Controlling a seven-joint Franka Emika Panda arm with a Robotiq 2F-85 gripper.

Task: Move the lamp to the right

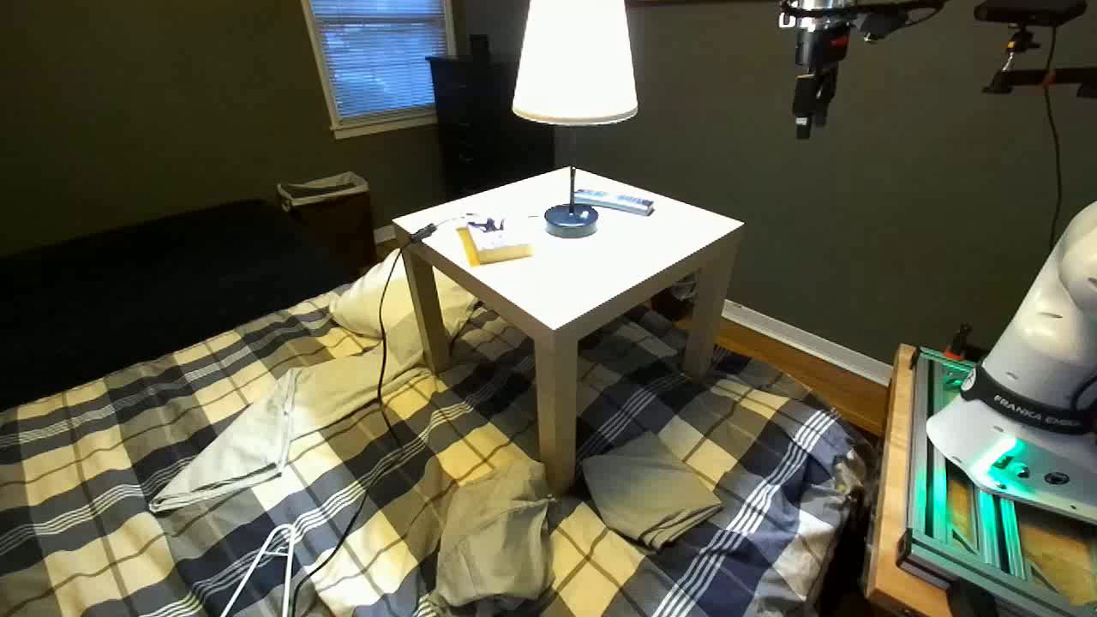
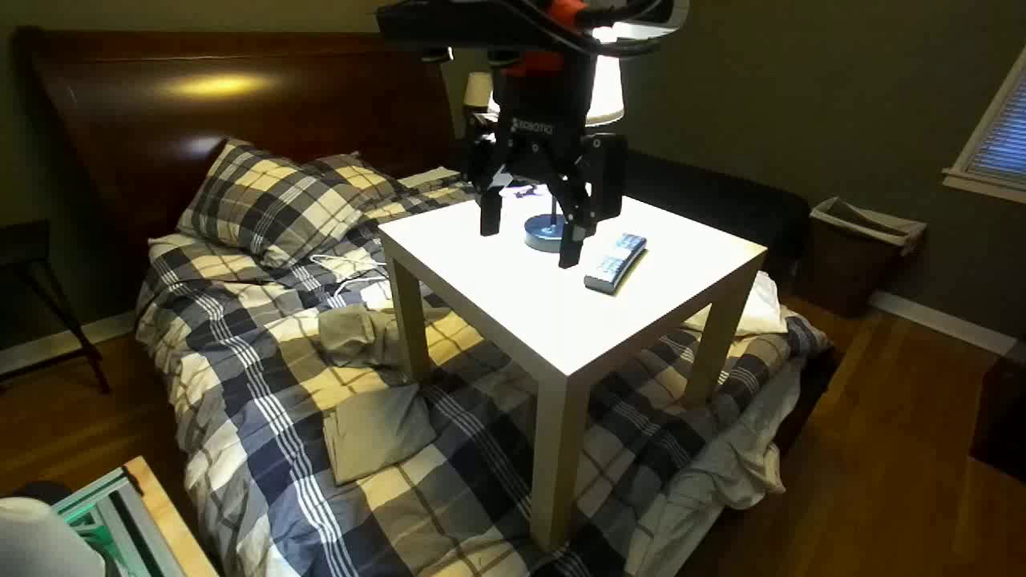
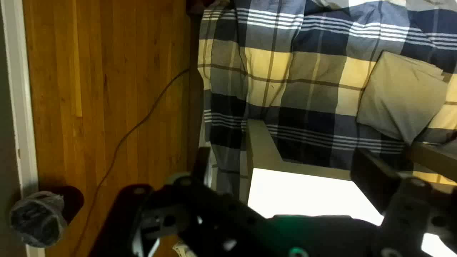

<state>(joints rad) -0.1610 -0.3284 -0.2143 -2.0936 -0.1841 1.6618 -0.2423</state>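
The lamp (image 1: 576,64) stands upright on the white table (image 1: 600,287), lit, with a white tapered shade, thin dark stem and round dark-blue base. In an exterior view its base (image 2: 543,234) shows behind my fingers, and the gripper hides much of its shade. My gripper (image 1: 810,124) hangs in the air, apart from the lamp and in front of it in that view. Its two fingers are spread with nothing between them, as an exterior view (image 2: 530,244) also shows. In the wrist view the gripper (image 3: 285,166) is open above the table corner; the lamp is out of view.
A flat grey-blue object (image 2: 616,263) lies beside the lamp's base. A small yellowish object (image 1: 500,244) lies on its other side. A black cord (image 1: 383,343) hangs off the table. The table stands on a plaid-covered bed (image 1: 343,548). A wall (image 1: 746,154) rises behind.
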